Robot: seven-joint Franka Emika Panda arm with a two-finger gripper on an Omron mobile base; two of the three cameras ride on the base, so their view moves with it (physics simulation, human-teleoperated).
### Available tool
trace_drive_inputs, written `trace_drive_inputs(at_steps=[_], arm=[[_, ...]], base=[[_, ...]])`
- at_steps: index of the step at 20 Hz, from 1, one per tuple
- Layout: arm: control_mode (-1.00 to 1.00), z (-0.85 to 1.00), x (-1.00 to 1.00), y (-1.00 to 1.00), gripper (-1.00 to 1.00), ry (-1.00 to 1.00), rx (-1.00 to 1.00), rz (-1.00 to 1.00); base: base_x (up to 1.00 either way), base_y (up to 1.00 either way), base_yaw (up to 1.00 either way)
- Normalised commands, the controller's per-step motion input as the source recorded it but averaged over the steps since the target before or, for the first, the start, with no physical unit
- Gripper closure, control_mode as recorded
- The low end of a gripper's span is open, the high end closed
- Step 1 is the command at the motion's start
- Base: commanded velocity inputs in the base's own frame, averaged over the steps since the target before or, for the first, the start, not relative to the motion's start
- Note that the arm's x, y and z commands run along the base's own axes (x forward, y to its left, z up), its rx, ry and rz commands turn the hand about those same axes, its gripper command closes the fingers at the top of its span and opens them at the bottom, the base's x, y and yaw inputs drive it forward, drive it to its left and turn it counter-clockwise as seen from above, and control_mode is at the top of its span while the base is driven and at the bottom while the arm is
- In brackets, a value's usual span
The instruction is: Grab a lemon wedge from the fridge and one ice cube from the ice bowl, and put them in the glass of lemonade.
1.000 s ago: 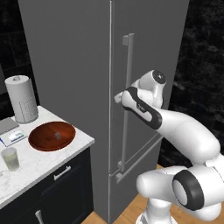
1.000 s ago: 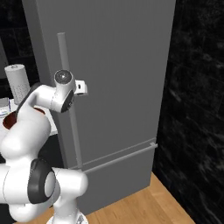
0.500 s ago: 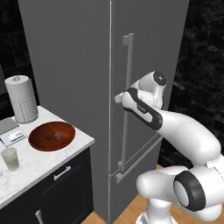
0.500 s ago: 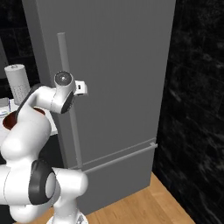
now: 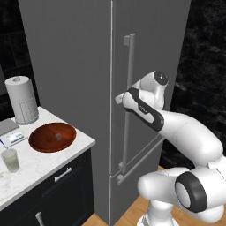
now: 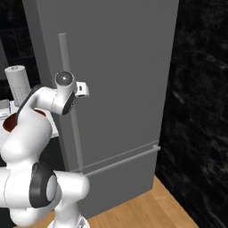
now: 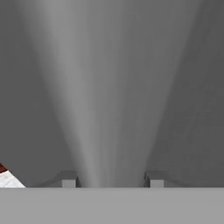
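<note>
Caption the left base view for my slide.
Gripper at the closed fridge's bar handle; ice bowl and glass of lemonade wait on the counter.

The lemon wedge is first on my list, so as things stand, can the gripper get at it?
Probably not yet. The fridge door looks fully shut, so anything inside is sealed off. The gripper sits at the long bar handle, its fingertips on either side of it, so pulling the door open likely comes first.
</note>
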Motion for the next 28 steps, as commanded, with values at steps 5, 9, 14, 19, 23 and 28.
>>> trace_drive_inputs(at_steps=[5,9,14,19,23,28], arm=[[-1.00,0.00,-0.03,-0.36,1.00,0.01,0.00,-0.04],[-1.00,0.07,-0.19,-0.89,1.00,0.00,0.01,-0.07],[-1.00,0.08,-0.20,-1.00,1.00,0.00,0.06,-0.05],[-1.00,0.02,-0.37,-1.00,1.00,0.00,0.09,-0.05],[-1.00,0.12,-0.38,-1.00,1.00,0.00,0.10,-0.05],[-1.00,0.20,-0.40,-1.00,1.00,0.00,0.12,-0.05]], base=[[0.00,0.00,0.00],[0.00,0.00,0.00],[0.00,0.00,0.00],[0.00,0.00,0.00],[0.00,0.00,0.00],[0.00,0.00,0.00]])
